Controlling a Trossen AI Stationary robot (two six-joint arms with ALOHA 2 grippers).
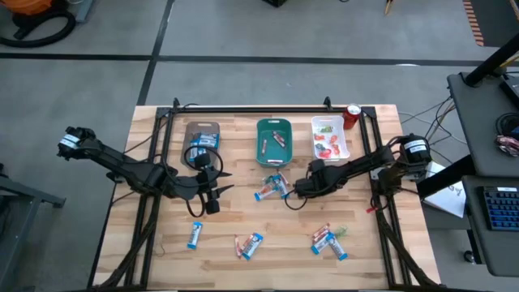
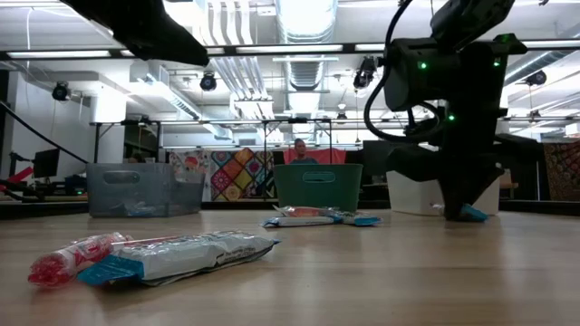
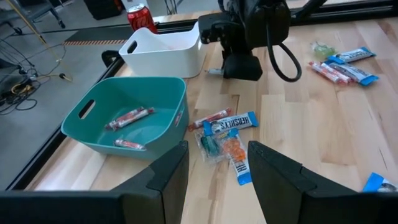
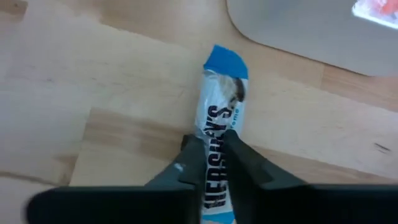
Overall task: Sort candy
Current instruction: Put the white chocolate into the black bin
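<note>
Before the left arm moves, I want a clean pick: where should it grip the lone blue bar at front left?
Probably across its narrow middle, from straight above: the blue bar lies flat and alone, bare wood along both long sides.

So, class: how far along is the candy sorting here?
Partly done. Done: the teal tray holds two red sticks, and the white tray and grey tray hold pieces too. In hand: the right gripper is closed on a blue-and-white bar. Left: loose candy across the table; the left gripper waits open.
</note>
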